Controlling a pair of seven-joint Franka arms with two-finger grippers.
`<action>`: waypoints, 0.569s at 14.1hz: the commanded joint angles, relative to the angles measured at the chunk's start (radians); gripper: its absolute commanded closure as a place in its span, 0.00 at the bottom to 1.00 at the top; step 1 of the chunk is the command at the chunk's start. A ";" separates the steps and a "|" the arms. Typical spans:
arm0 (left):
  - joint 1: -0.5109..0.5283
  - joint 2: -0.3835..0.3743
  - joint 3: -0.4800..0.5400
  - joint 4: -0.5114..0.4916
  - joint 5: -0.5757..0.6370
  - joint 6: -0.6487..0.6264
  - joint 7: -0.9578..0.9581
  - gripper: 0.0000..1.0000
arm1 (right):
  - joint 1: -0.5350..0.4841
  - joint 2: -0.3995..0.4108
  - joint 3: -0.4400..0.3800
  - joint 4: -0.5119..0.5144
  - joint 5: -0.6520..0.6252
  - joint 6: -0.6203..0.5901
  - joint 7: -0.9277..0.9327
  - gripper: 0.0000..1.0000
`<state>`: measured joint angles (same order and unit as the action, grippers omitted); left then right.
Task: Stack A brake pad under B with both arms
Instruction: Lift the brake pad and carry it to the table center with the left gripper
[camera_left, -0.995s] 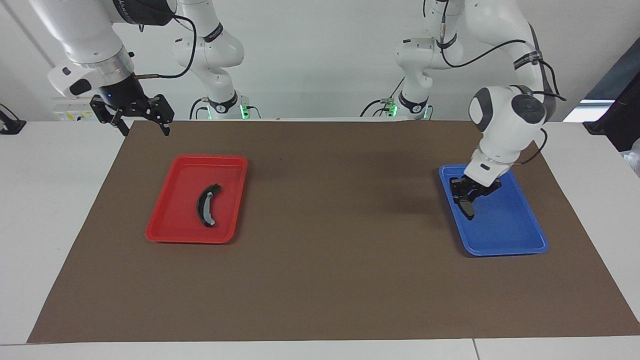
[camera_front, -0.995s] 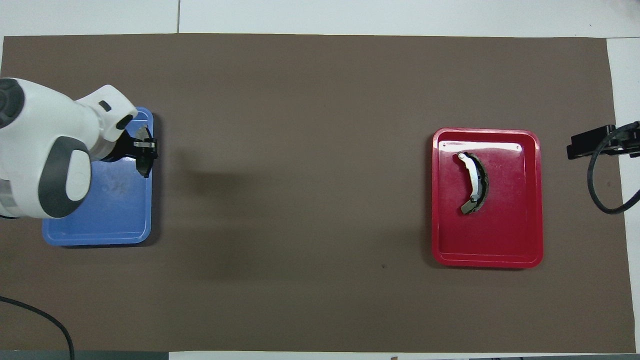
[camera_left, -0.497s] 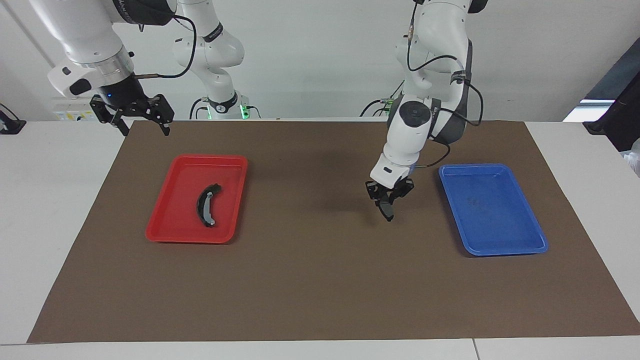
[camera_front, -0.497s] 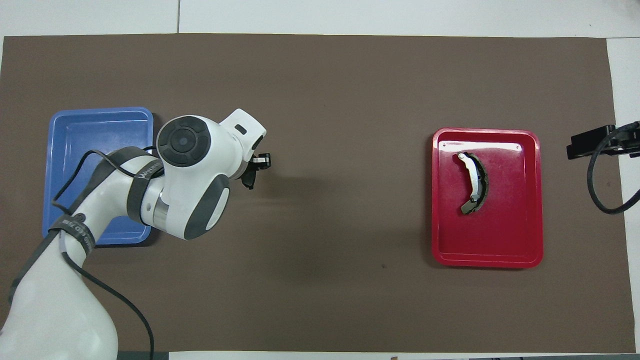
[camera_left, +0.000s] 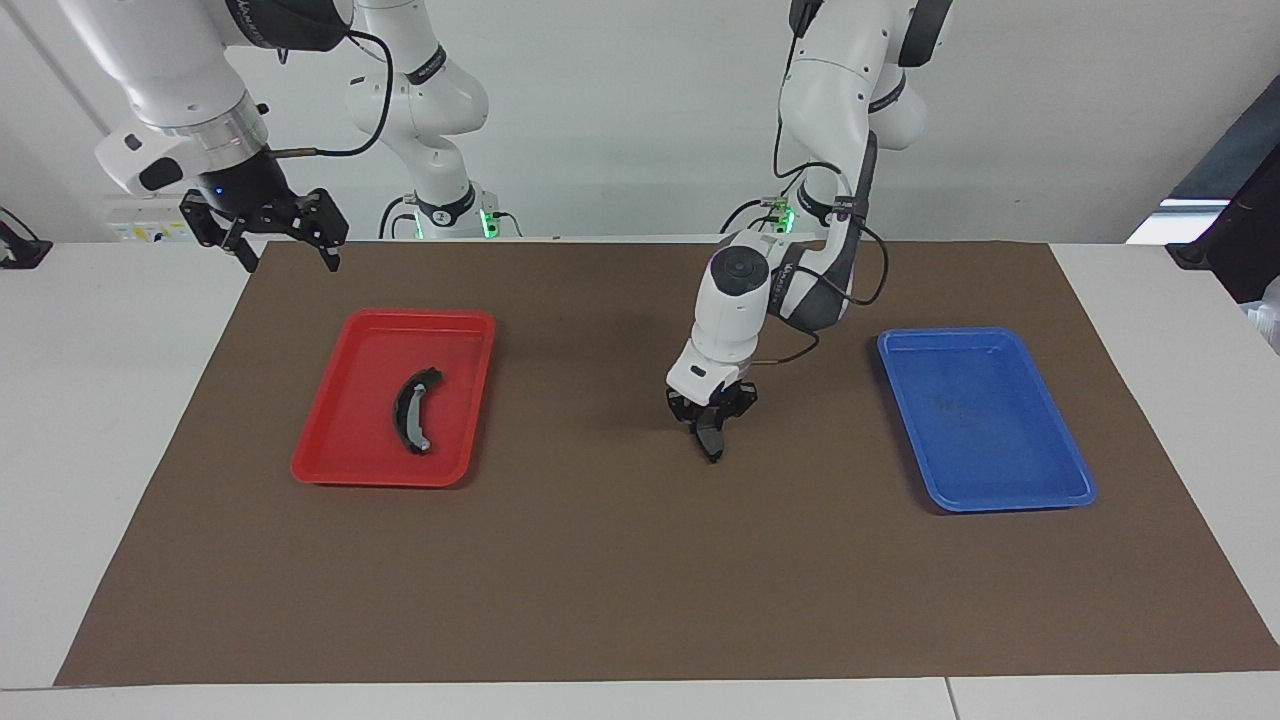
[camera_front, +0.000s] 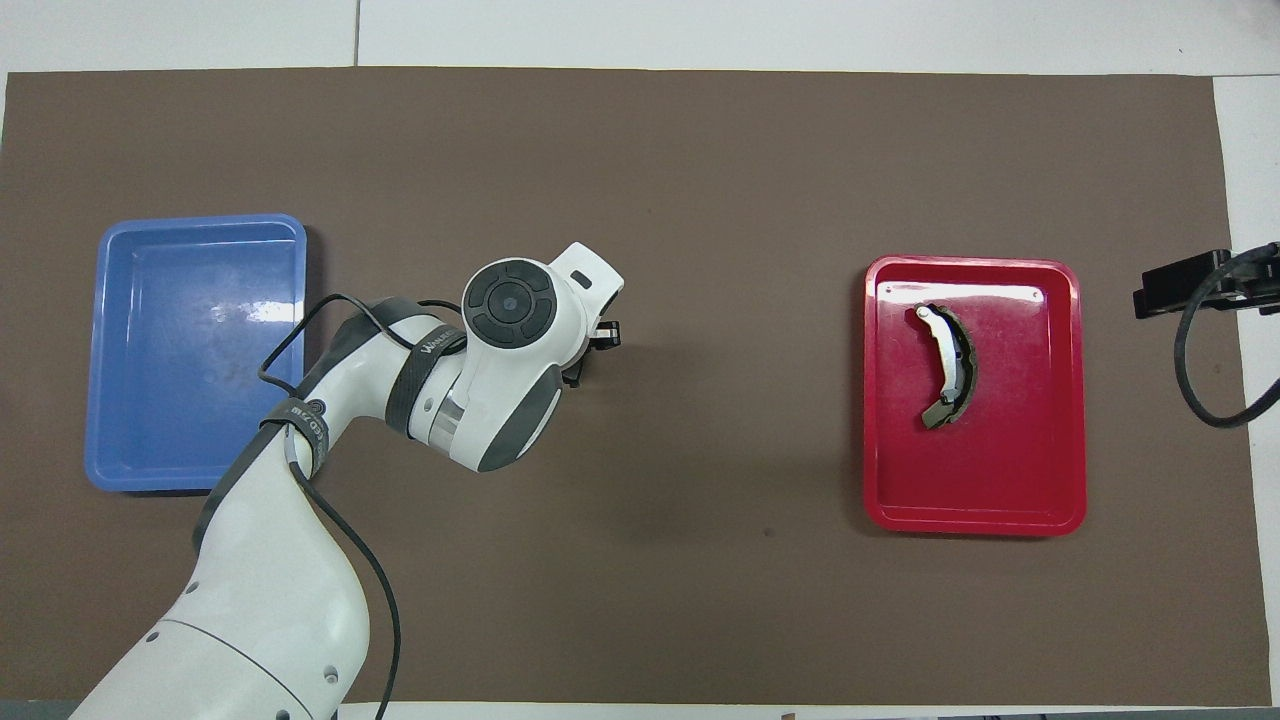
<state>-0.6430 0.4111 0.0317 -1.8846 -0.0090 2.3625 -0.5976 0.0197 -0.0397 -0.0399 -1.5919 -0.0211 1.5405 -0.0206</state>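
My left gripper (camera_left: 710, 422) is shut on the A brake pad (camera_left: 710, 438), a short dark pad that hangs from its fingers just above the brown mat (camera_left: 640, 560) near the table's middle. From overhead the arm's wrist hides the pad and most of the left gripper (camera_front: 592, 350). B (camera_left: 413, 409), the long curved pad with a grey lining and pale tip, lies in the red tray (camera_left: 340, 440) toward the right arm's end; it shows as B (camera_front: 948, 366) in the red tray (camera_front: 1030, 490) from overhead. My right gripper (camera_left: 264, 226) waits open, raised over the mat's corner by the red tray.
A blue tray (camera_left: 1040, 470) with nothing in it sits toward the left arm's end, seen as the blue tray (camera_front: 150, 400) from overhead. The mat covers most of the white table. A black cable and block (camera_front: 1190, 290) lie past the mat's edge beside the red tray.
My left arm has lifted the A brake pad out of the blue tray and carried it toward the table's middle, lowering it near the mat. The right arm has not moved.
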 joint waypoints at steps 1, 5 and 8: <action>-0.017 0.006 0.017 0.012 0.009 -0.020 -0.016 0.45 | -0.006 -0.019 0.005 -0.020 0.012 0.006 0.010 0.00; -0.003 -0.033 0.022 0.006 0.011 -0.035 -0.002 0.00 | -0.006 -0.019 0.005 -0.020 0.012 0.006 0.010 0.00; 0.096 -0.168 0.025 -0.054 0.011 -0.094 0.089 0.00 | -0.006 -0.019 0.005 -0.022 0.012 0.006 0.010 0.00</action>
<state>-0.6149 0.3597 0.0546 -1.8807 -0.0089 2.3282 -0.5749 0.0197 -0.0397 -0.0399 -1.5919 -0.0211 1.5405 -0.0206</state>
